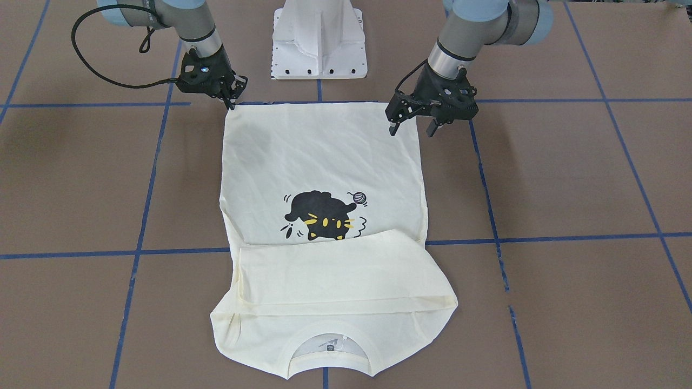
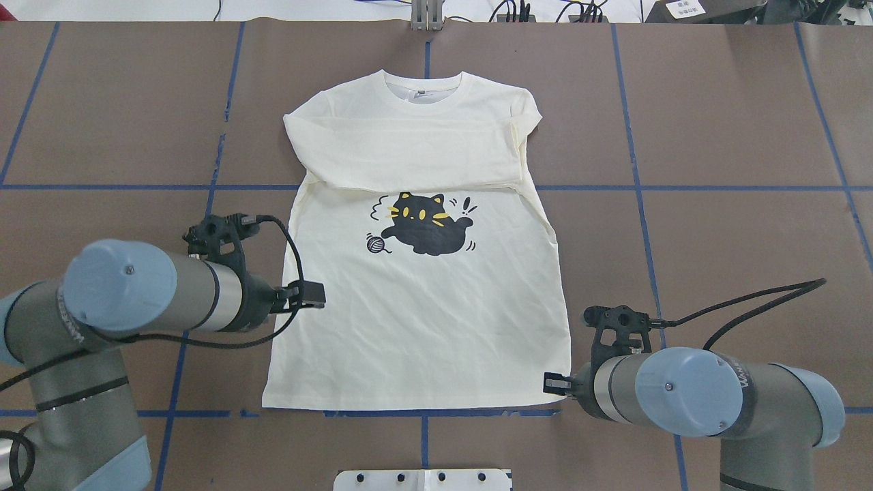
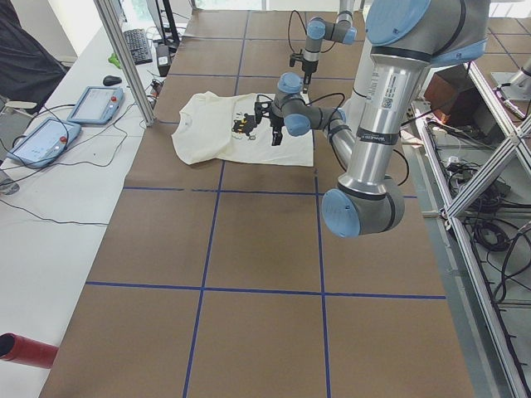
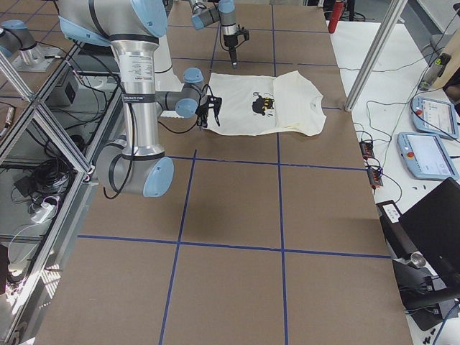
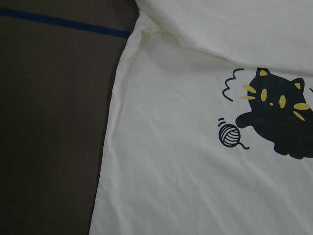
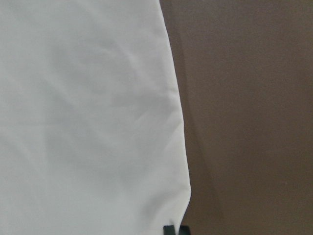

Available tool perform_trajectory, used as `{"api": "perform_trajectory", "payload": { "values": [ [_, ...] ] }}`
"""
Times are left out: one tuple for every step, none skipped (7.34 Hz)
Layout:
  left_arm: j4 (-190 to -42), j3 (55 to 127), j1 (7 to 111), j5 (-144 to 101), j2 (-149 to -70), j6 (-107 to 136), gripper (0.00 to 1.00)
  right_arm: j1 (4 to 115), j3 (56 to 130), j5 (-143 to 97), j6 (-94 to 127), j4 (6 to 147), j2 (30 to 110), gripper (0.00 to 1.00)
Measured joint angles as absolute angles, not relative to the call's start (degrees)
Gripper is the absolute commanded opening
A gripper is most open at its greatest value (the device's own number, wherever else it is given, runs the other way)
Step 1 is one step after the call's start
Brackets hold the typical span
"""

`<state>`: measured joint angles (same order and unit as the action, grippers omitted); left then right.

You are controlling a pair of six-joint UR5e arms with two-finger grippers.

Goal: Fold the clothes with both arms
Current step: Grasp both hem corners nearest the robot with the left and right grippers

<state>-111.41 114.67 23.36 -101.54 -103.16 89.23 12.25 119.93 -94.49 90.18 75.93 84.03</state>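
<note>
Left black two-finger gripper (image 1: 411, 130) hangs spread wide over one side edge of the wrinkled cream cat-print T-shirt (image 1: 324, 156), seen from the front. Overhead, the shirt lies flat on the brown, blue-taped table (image 2: 716, 136), sleeves (image 2: 409, 153) folded across its chest. Right wrist view: right black gripper (image 6: 176, 229), tips nearly together at a hem corner.

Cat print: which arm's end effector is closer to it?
Left. The left end effector hovers over the side edge of the shirt; the right end effector is at a hem corner, farther from the cat print.
</note>
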Motion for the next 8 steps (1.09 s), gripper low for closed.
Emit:
{"api": "perform_trajectory", "payload": {
  "values": [
    [-110.8,114.86,19.82,-99.63,-101.99,93.07,0.99,12.28,120.29,-94.44,90.2,75.89,84.02,0.0],
    [-108.7,114.91,17.06,-97.61,-101.41,95.85,0.99,12.3,120.4,-94.43,90.21,75.84,83.98,0.0],
    [-106.61,114.92,15.26,-96.54,-101.15,97.58,0.98,12.36,120.4,-94.47,90.2,75.78,83.93,0.0],
    [-105.51,114.82,14.11,-96.11,-100.85,98.35,0.96,12.46,120.41,-94.53,90.18,75.72,83.86,0.0],
    [-105.01,114.63,13.4,-95.96,-100.49,98.64,0.93,12.6,120.41,-94.56,90.18,75.69,83.81,0.0],
    [-104.79,114.45,13.01,-95.91,-100.14,98.74,0.91,12.71,120.41,-94.59,90.18,75.68,83.78,0.0],
    [-104.72,114.29,12.85,-95.9,-99.85,98.77,0.88,12.8,120.41,-94.62,90.16,75.68,83.77,0.0],
    [-104.69,114.22,12.79,-95.89,-99.65,98.77,0.81,12.89,120.41,-94.65,90.12,75.67,83.76,0.0]
  ]
}}
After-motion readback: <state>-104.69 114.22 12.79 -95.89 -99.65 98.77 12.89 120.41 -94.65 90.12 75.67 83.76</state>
